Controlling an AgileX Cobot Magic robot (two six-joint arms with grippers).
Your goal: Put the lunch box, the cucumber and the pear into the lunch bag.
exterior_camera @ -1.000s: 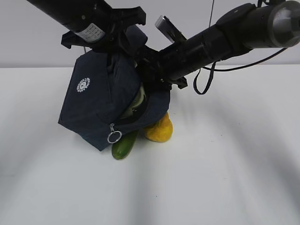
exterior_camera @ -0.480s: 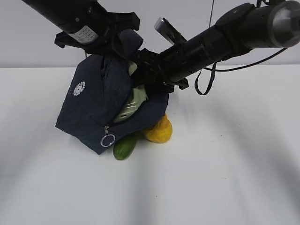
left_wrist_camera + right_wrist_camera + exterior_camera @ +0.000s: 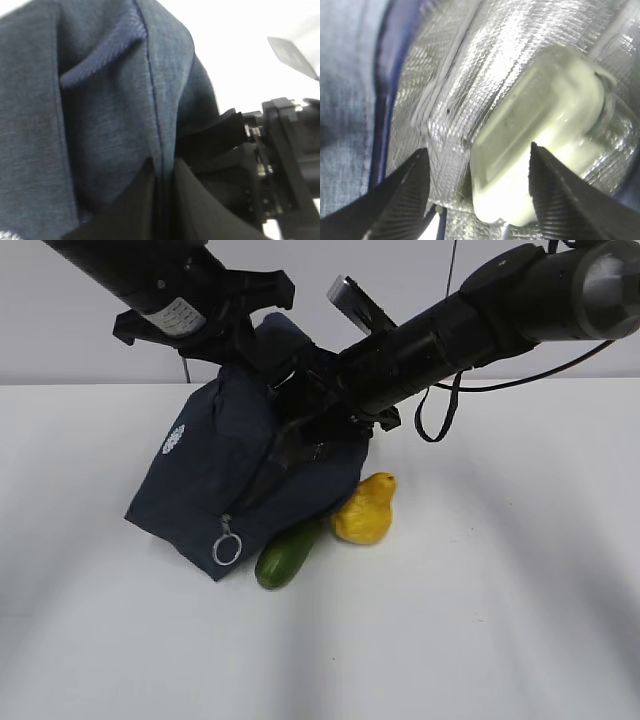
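With the left claw [image 3: 162, 200] pinching the lunch bag [image 3: 235, 475] and the right claw [image 3: 477, 192] wide around the lunch box [image 3: 540, 130], the tilted bag risked spilling it.

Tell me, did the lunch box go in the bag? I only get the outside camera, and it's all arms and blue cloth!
Observer: Yes. The right wrist view shows the lunch box lying inside the lunch bag, against its silver lining.
Operator: Is the arm squeezing it?
Observer: No. The right jaws stand wide apart, one on each side of the box, and the one on the left of that view is clear of it.
Operator: What's the other arm doing?
Observer: In the left wrist view, the left jaws are pinched shut on a fold of the bag's blue fabric.
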